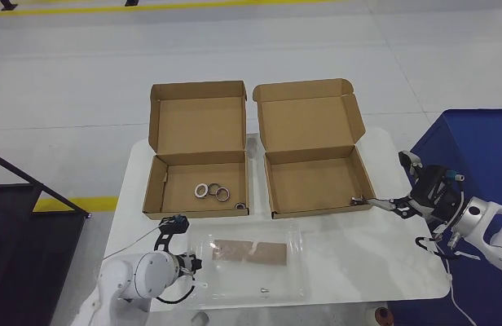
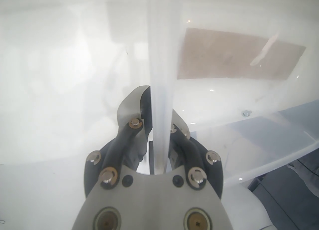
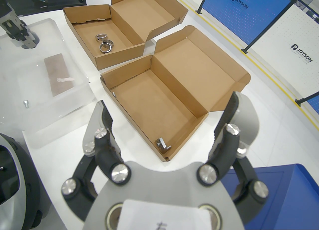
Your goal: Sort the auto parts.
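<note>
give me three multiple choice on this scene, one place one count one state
1. Where does the small bolt lie? A in the clear bin B in a cardboard box C on the table
2. How many cardboard boxes stand open? A one B two C four
3. The right gripper is A open B shut, empty C shut on the bolt
Answers: 1 A, it rests on the bin's floor; 2 B, two sit side by side; 3 A, its jaws stand wide apart, empty.
</note>
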